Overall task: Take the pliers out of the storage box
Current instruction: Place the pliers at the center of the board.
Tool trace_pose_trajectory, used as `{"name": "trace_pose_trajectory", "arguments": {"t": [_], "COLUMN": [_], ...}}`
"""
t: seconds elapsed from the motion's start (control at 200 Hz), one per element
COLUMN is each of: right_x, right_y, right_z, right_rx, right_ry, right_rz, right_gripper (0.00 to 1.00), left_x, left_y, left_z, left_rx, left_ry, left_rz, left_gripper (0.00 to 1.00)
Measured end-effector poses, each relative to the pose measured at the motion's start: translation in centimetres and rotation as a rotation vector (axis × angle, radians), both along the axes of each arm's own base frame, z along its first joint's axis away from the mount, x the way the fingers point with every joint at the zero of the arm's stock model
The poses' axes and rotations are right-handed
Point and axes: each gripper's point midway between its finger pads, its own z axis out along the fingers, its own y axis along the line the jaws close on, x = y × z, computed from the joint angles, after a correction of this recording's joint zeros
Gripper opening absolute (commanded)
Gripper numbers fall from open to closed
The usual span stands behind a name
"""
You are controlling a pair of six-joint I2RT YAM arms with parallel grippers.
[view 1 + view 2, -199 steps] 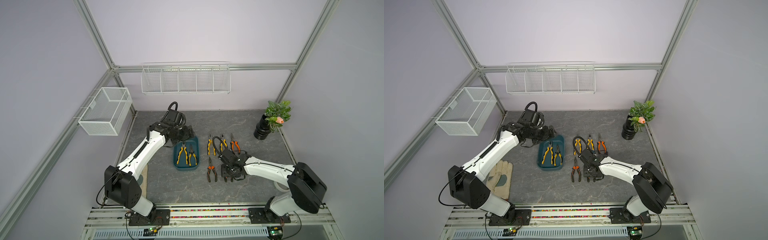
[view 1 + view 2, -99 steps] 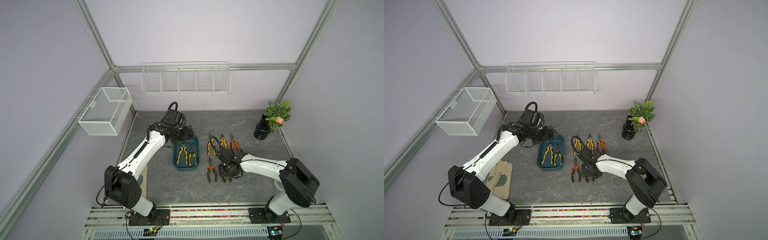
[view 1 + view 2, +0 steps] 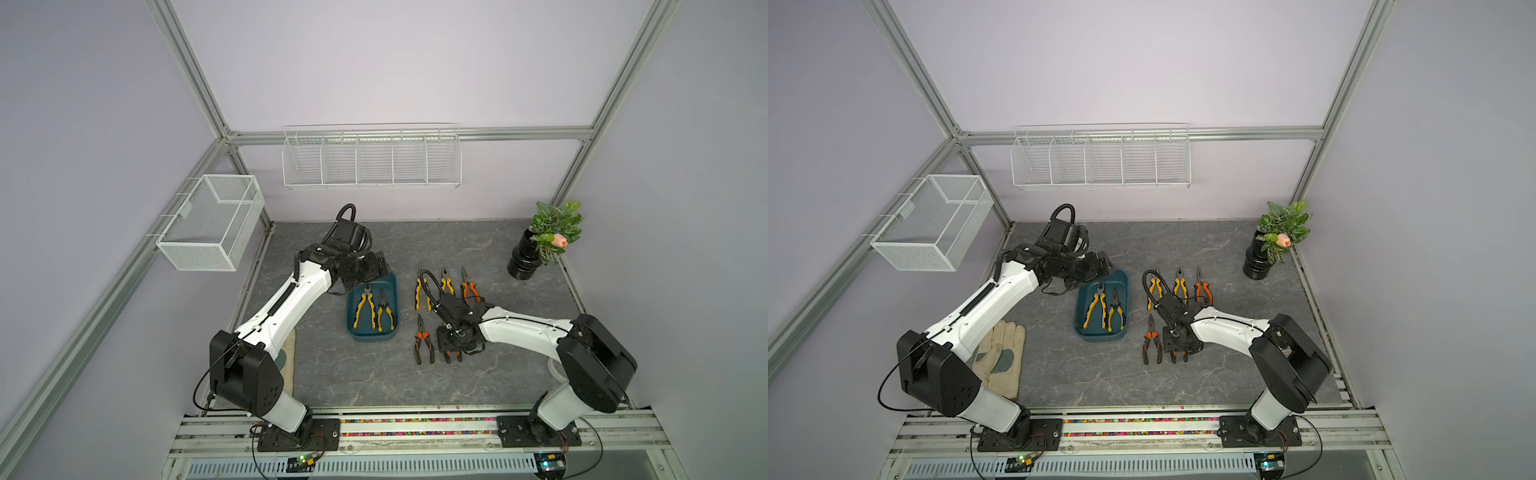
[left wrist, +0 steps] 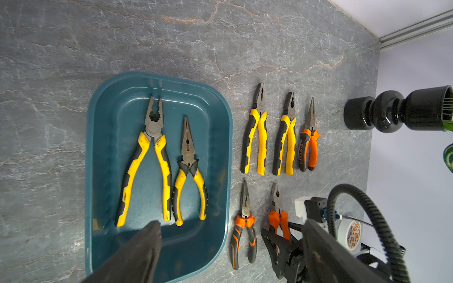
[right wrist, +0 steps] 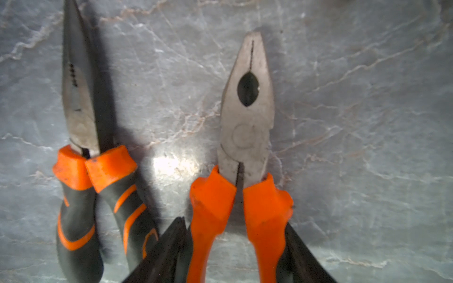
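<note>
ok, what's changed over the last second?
The right arm swung slightly toward the blue box, taking the right gripper along; its grip on the orange pliers looks unchanged. The left gripper stayed open by the box's far end. The two yellow pliers in the box and the other four pliers on the table haven't moved.

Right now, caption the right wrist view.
Right gripper clamps combination pliers on the table, beside needle-nose pliers.
</note>
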Motion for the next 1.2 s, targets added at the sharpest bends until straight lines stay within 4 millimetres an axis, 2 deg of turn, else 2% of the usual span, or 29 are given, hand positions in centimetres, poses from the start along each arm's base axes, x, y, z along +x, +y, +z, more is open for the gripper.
{"name": "trace_pose_trajectory", "arguments": {"t": [0.025, 0.205, 0.235, 0.64, 0.66, 0.69, 0.72, 0.915, 0.97, 1.025, 1.12, 1.204], "right_x": [0.0, 0.0, 0.0, 0.2, 0.2, 0.2, 0.3, 1.0, 1.6, 2.9, 5.5, 6.4], "right_y": [0.0, 0.0, 0.0, 0.2, 0.1, 0.1, 0.4, 0.0, -0.2, 0.2, 1.4, 1.5], "right_z": [0.0, 0.0, 0.0, 0.0, 0.0, 0.0, 0.2, 0.8, 2.0, 4.1, 10.1, 15.4], "right_rx": [0.000, 0.002, 0.002, 0.015, 0.015, 0.016, 0.025, 0.010, -0.008, -0.005, 0.037, 0.092], "right_ry": [0.000, 0.003, 0.004, 0.002, 0.002, 0.002, -0.005, -0.042, -0.069, -0.118, -0.257, -0.377], "right_rz": [0.000, -0.002, -0.003, 0.002, 0.002, 0.000, 0.005, 0.033, 0.049, 0.062, 0.077, 0.078], "right_gripper": [0.53, 0.56, 0.61, 0.65, 0.66, 0.78, 0.80, 0.82, 0.82, 0.82, 0.82, 0.82], "left_x": [0.0, 0.0, 0.0, 0.0, 0.0, 0.0, 0.1, -0.1, -0.1, -0.2, -0.4, -0.6], "left_y": [0.0, 0.0, 0.0, -0.1, -0.1, -0.1, -0.1, 0.2, 0.5, 0.6, 1.0, 1.4], "left_z": [0.0, 0.0, 0.0, -0.1, -0.1, -0.1, -0.1, -0.4, -0.6, -0.7, -1.0, -1.3], "left_rx": [0.000, -0.002, -0.002, 0.000, 0.000, 0.000, 0.000, 0.021, 0.035, 0.044, 0.070, 0.097], "left_ry": [0.000, 0.001, 0.002, 0.005, 0.005, 0.005, 0.004, 0.011, 0.014, 0.017, 0.021, 0.026], "left_rz": [0.000, -0.002, -0.002, -0.002, -0.002, -0.002, -0.002, -0.002, 0.001, 0.003, -0.002, -0.012], "left_gripper": [0.91, 0.91, 0.91, 0.91, 0.91, 0.91, 0.91, 0.91, 0.91, 0.90, 0.89, 0.88]}}
